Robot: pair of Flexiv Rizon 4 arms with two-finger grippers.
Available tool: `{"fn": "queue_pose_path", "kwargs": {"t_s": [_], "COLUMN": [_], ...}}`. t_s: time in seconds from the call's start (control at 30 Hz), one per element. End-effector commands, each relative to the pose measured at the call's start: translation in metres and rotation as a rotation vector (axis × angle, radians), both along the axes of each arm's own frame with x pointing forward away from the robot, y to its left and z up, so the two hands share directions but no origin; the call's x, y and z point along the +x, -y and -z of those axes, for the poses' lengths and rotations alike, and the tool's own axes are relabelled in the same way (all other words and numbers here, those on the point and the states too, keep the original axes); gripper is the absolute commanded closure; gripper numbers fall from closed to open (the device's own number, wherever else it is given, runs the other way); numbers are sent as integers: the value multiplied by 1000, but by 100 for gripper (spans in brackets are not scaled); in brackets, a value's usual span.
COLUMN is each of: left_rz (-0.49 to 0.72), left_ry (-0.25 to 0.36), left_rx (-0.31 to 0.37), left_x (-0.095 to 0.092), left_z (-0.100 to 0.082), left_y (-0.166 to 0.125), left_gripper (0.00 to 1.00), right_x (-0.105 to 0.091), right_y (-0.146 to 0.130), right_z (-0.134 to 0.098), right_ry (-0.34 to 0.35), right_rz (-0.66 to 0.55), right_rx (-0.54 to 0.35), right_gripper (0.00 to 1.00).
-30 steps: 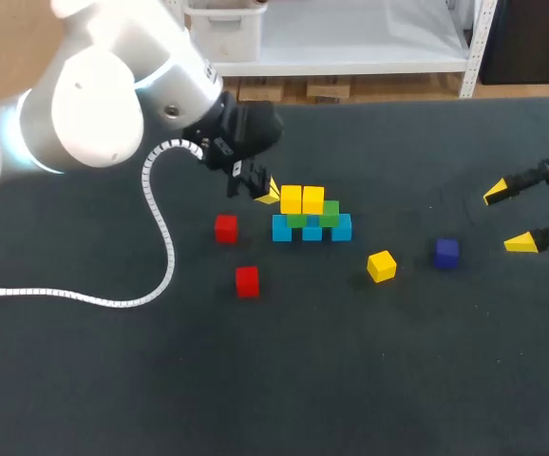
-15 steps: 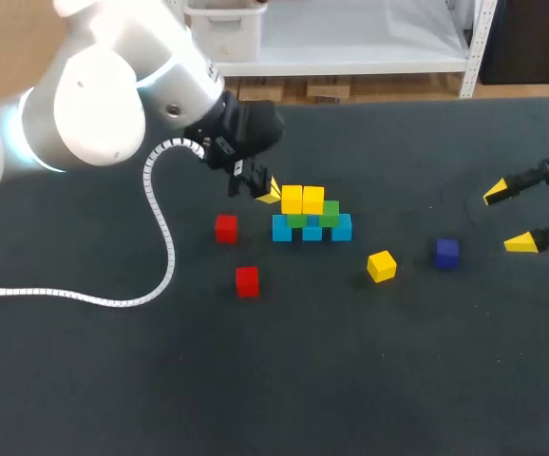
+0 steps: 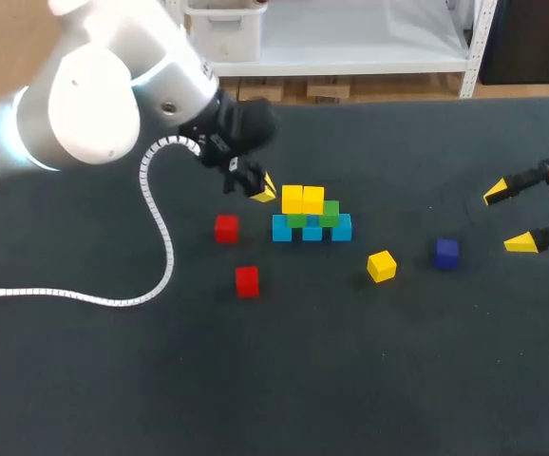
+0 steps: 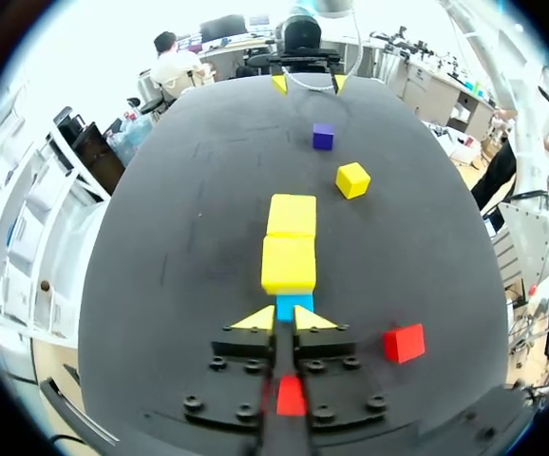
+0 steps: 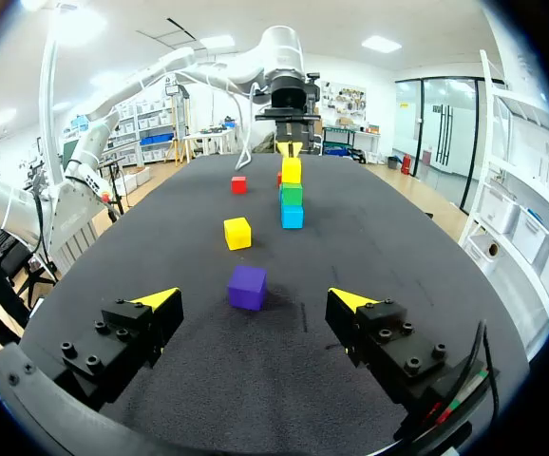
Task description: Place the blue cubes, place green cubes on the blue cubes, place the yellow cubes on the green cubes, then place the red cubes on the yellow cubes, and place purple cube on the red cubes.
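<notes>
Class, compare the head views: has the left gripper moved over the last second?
Yes, slightly. The left gripper has drawn back from the stack of cubes, up and leftward in the head view, widening the gap between them.

Bright, even light from overhead falls on the dark desk (image 3: pixel 398 380). The cubes (image 3: pixel 312 217) cast only faint, soft shadows close beneath them. The white left arm (image 3: pixel 94 104) shines almost washed out. In the left wrist view the room past the far desk edge burns white; ceiling lamps glow in the right wrist view
</notes>
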State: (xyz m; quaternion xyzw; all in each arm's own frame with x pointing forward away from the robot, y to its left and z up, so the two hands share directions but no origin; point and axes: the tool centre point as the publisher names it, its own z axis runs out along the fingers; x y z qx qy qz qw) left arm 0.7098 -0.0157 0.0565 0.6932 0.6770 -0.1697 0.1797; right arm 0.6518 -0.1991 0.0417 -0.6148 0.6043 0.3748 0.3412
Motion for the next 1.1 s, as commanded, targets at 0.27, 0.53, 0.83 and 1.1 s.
{"fn": "queue_pose_path", "kwargs": {"t_s": [0.27, 0.53, 0.83, 1.1], "left_rz": [-62, -67, -50, -48], "left_ry": [13, 21, 13, 10], "left_rx": [-42, -62, -69, -64], "left_x": [-5, 0, 0, 0], "left_z": [-10, -15, -16, -16], "left_y": [-46, -67, -91, -94], "left_gripper": [0, 0, 0, 0], "right_x": [0, 0, 0, -9], "right_y": [0, 0, 0, -31], "right_z": [0, 0, 0, -3], "right_ry": [1, 1, 1, 52], "right_rz": [0, 0, 0, -94], "right_rx": [1, 1, 1, -15], "right_gripper": [0, 0, 0, 0]}}
